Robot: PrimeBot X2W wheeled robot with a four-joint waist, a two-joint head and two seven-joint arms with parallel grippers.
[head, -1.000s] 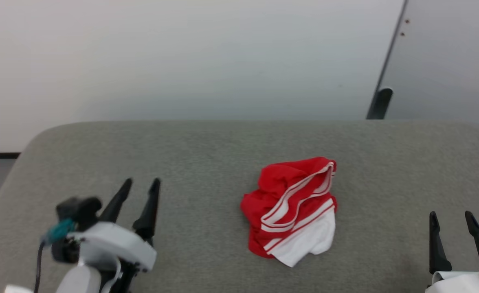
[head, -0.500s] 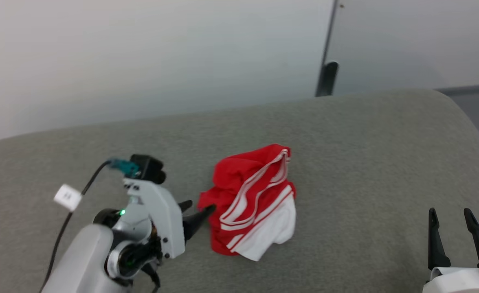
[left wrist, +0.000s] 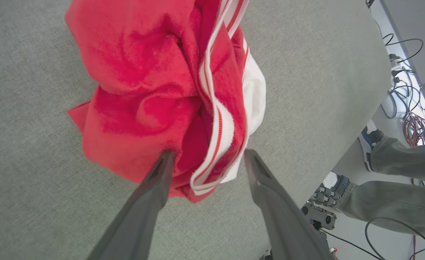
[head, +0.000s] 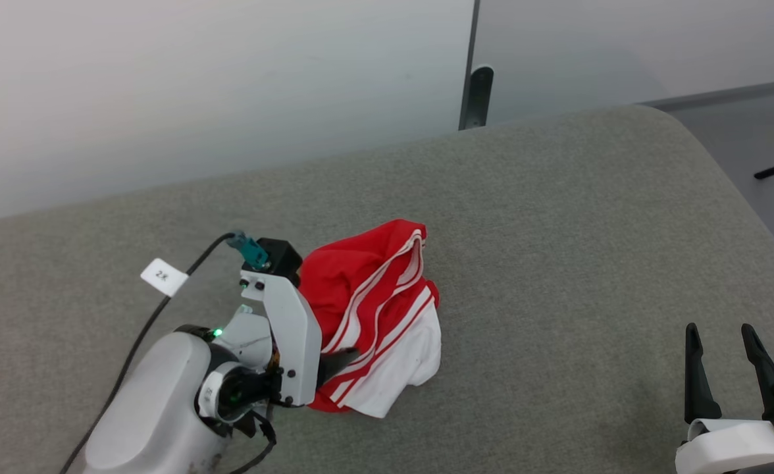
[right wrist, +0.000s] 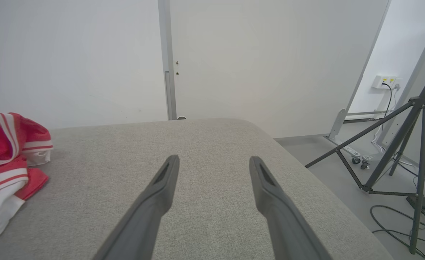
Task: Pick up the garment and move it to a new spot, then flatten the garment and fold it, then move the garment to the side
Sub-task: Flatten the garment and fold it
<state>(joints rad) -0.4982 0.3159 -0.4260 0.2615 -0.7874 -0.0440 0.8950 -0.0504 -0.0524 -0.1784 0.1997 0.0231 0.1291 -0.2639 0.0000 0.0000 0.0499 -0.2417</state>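
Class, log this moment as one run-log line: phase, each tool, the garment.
phase: pre-grasp | left tool: open, straddling garment edge | right tool: open, clear of garment | garment: crumpled on grey surface

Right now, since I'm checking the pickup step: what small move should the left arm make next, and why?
Probably close the left end effector. It stands open astride a bunched fold of the crumpled jersey, with striped trim in the gap, so closing should catch cloth. The jersey lies unheld on the grey surface.
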